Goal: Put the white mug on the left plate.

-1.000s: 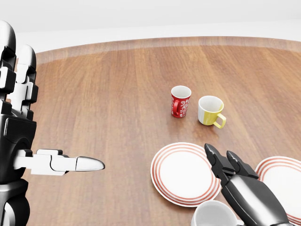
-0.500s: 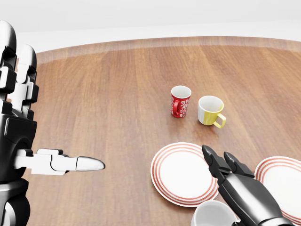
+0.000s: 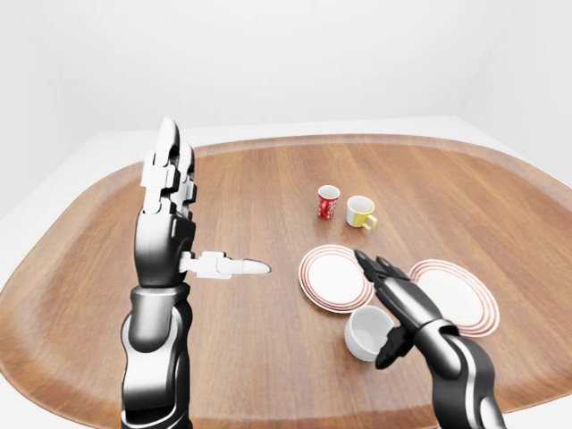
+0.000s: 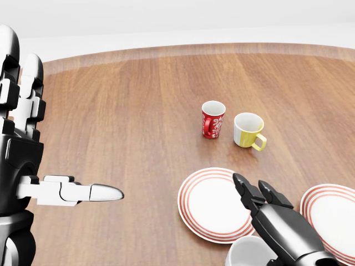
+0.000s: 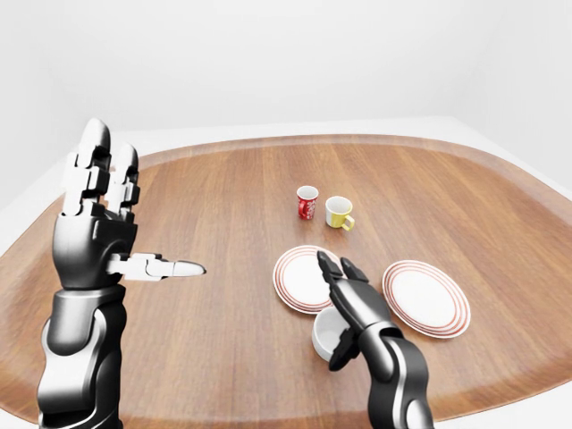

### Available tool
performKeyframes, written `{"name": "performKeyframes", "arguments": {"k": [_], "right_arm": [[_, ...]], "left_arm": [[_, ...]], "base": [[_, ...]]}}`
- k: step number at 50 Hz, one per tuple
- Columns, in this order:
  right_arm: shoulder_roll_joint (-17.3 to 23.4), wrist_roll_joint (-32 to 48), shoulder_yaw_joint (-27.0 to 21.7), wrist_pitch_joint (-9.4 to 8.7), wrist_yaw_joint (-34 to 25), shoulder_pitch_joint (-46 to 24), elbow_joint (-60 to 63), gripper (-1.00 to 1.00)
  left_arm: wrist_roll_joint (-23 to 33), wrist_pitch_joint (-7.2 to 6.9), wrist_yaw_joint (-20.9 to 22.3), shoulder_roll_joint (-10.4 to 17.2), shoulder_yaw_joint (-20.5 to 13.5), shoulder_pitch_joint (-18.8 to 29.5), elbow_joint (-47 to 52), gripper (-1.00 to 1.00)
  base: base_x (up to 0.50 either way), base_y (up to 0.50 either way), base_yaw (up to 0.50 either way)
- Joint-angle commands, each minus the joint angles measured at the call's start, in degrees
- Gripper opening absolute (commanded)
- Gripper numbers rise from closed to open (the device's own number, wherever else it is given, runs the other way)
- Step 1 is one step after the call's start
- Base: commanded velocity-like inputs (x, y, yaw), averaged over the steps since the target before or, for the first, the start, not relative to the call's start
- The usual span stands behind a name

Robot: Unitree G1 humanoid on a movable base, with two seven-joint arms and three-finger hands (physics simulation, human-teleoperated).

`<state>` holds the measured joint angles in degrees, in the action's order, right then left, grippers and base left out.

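The white mug (image 3: 365,332) stands upright on the wood just below the left plate (image 3: 327,273), a white plate with red rings. My right hand (image 3: 382,308) is open against the mug's right side. Its fingers (image 4: 248,192) stretch flat over the plate's lower right edge, and the thumb hangs beside the mug's lower right. In the head view the mug (image 4: 248,253) is cut off by the bottom edge. My left hand (image 3: 206,214) is raised at the left, open and empty, fingers up and thumb pointing right.
A second red-ringed plate (image 3: 465,297) lies right of my right hand. A red patterned mug (image 3: 328,202) and a yellow mug (image 3: 360,212) stand above the left plate. The round wooden table (image 3: 268,179) spreads wide to the left and top.
In the head view my right hand has slid a little down and left, closer over the white mug. The left hand and all the dishes have stayed where they were.
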<state>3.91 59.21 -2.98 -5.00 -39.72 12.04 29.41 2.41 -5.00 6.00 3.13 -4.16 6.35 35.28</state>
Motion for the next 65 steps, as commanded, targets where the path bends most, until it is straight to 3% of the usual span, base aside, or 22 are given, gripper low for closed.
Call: {"name": "performKeyframes", "arguments": {"k": [1, 34, 47, 65], "right_arm": [[0.19, 0.31, 0.80, 0.00, 0.74, -0.45, -1.76, 1.00], [1.32, 2.08, 1.84, 0.00, 3.36, -0.92, -6.55, 1.00], [1.66, 3.14, 1.49, 1.72, 3.65, -0.86, -8.68, 1.00], [1.57, 4.00, 2.09, 2.32, 3.72, -1.52, -9.77, 1.00]], "left_arm": [[-0.18, 0.00, -0.04, 0.05, -0.17, 0.17, -0.08, 1.00], [-0.36, 0.00, -0.17, 0.18, -0.34, 0.21, -0.43, 1.00], [-0.29, 0.00, -0.15, 0.20, -0.36, 0.24, -0.36, 1.00], [-0.29, 0.00, -0.15, 0.18, -0.38, 0.18, -0.47, 1.00]], "base": [[0.00, 0.00, 0.00], [0.00, 0.00, 0.00], [0.00, 0.00, 0.00], [0.00, 0.00, 0.00]]}}
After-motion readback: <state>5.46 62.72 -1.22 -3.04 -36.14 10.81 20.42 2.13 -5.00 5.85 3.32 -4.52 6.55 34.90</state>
